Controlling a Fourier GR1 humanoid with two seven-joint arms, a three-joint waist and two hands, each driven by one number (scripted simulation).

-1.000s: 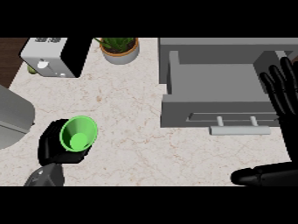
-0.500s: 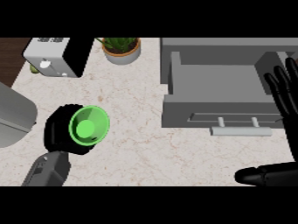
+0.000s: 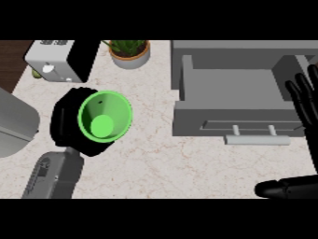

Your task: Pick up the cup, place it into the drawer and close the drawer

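Near the marble counter's left edge, black left hand curled round the bright green plastic cup, now lifted and carried rightward, drawer-bound. At right edge, right hand resting, fingers spread. Beyond, open grey drawer, awaiting cup.

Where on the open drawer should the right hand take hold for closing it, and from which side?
Probably the pale bar handle on the front panel of the drawer. It runs left to right on two short posts, so fingers can come over it from the robot's side. The right hand, open by the drawer's right wall, is nearest; the left hand is curled round the cup.
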